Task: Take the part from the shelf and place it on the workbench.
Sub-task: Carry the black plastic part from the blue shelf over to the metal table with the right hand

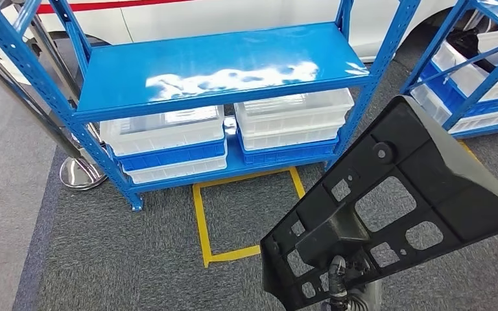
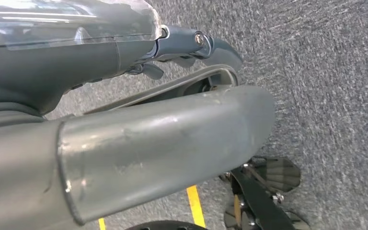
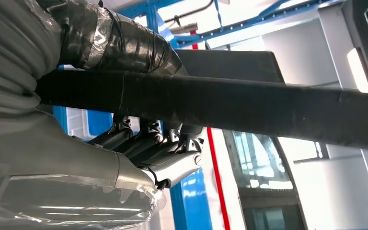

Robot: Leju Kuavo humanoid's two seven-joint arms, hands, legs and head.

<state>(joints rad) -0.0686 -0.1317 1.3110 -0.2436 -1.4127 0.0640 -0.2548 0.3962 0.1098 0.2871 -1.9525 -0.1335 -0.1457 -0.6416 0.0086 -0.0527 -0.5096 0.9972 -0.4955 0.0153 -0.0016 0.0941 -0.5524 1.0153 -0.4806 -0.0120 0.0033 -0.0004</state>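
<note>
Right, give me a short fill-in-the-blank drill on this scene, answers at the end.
1. The black part is held by the robot's ____ hand.
2. The shelf frame is painted ____.
3. The top shelf board carries ____ bins.
4. The floor tape in front of the shelf is ____.

Answers: right; blue; no; yellow

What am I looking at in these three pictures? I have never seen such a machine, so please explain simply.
This is a walking humanoid robot with two arms and fingered hands. The head view looks down from its body at a blue shelf holding white and blue bins, on grey carpet with yellow tape lines. The right hand holds a flat black part with many holes; its wrist camera shows the fingers gripping the edge. The left wrist view shows the left hand hanging over the carpet, apparently holding nothing.
</note>
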